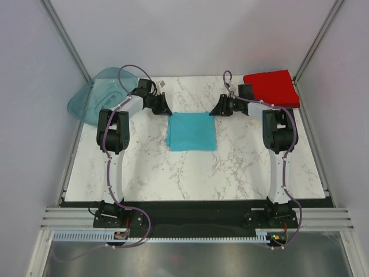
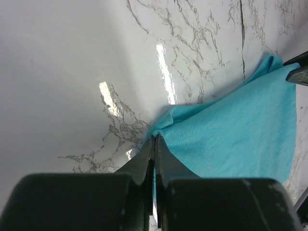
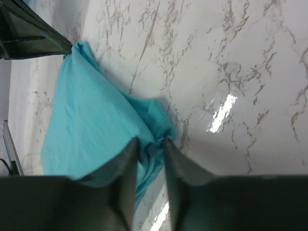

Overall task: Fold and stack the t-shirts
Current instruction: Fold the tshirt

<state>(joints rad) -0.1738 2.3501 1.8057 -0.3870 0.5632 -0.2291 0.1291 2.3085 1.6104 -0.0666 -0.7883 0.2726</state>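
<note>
Jaws first: L gripper [image 2: 155,139] has its fingers pressed together w/ the far-left corner of the turquoise t-shirt [image 1: 192,133] pinched between them, the cloth drawn to a small peak at the tips. R gripper [image 3: 150,140] jaws stand apart, narrow-ish gap. The far-right corner of the same shirt is bunched in that gap and lies on the tabletop; can't see either pad pressing it.

Nearest me, both arm bases sit bolted at the front edge, arms reaching away over the marble table [image 1: 144,173]. Mid-table, approx. centred btw the two arms, the turquoise t-shirt lies folded in a rough square, mostly flat. Both grippers are at its far edge, one per corner, pointing in toward each other.

Further back, far-right corner of the table: red t-shirt [image 1: 270,86], a folded square, well apart from the turquoise one. Far left: translucent teal tray [image 1: 92,101], partly past the table's corner.
</note>
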